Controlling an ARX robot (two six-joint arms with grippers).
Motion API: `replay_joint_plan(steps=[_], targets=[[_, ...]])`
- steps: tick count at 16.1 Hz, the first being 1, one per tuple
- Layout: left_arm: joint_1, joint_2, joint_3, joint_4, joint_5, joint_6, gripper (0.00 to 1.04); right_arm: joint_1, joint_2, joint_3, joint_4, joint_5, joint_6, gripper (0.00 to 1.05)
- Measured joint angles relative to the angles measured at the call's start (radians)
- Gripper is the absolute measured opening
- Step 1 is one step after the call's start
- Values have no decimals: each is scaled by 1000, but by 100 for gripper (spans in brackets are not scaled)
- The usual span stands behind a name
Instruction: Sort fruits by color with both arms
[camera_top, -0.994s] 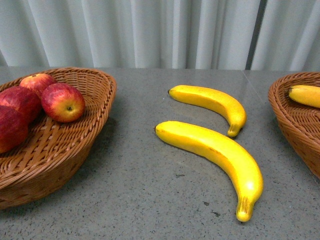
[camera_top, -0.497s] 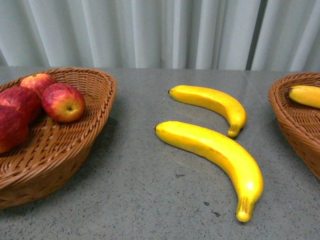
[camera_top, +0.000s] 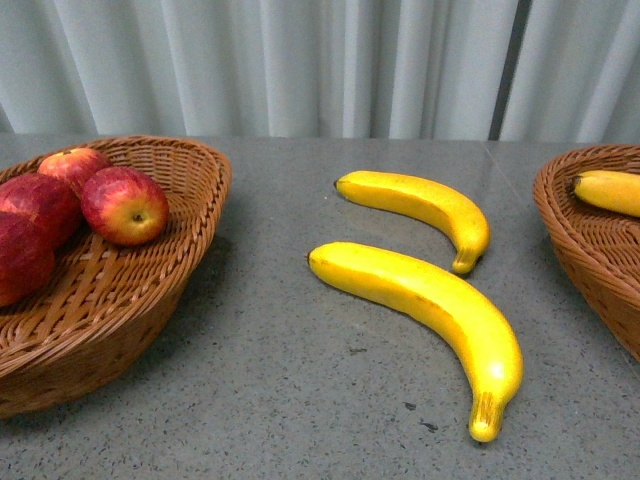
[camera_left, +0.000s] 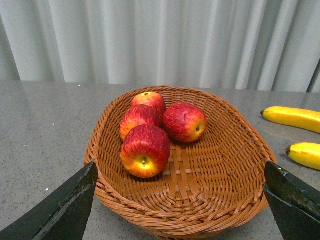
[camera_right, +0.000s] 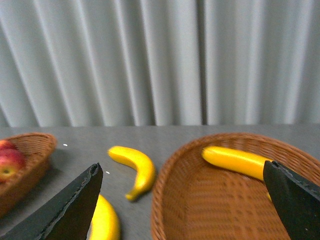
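My left fingers stand wide apart with nothing between them, framing the left basket. My right fingers are spread just as wide and empty, facing the right basket.

Closest to me, the grey speckled surface lies bare from 11 to 12 o'clock, a broad lane between the baskets. At 1 o'clock lies the near banana, long, glossy and yellow, its brown-tipped end pointing my way. Just beyond it, apart and curved much the same, lies the far banana, smaller and a deeper yellow. Open surface rings both.

At 10 o'clock the left basket is brown woven wicker, oval, with a braided rim. It holds four apples, round, red, streaked yellow and shiny, bunched toward its far left side; its near half is open weave. At 2 o'clock the right basket, of the same weave, runs off the front view's edge, and a third banana lies inside against its far wall.

At 12 o'clock a pale pleated curtain closes off the surface's far edge.
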Motion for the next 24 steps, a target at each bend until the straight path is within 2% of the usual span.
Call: replay_joint_plan(steps=[2,3,5,7,9,11,14,17,24], targets=[[0,0,0,0,0,0,98,156,430,189,325,10,4,98],[0,0,0,0,0,0,98,214,586,291,390,24,-10,98],[0,0,0,0,0,0,98,332,909,517,322,33,-52,98],[0,0,0,0,0,0,98,403,1182,712,196,55,-122,98],[0,0,0,0,0,0,98,452,1321,851,64,56,-166,98],[0,0,0,0,0,0,98,502,1389,892,-74,57,-219,98],[0,0,0,0,0,0,98,537,1436,892,-181,71,-307,98],[0,0,0,0,0,0,98,537,1485,892,-184,110,-366,98],[0,0,0,0,0,0,98,489,1573,941,-204,142,-389,98]])
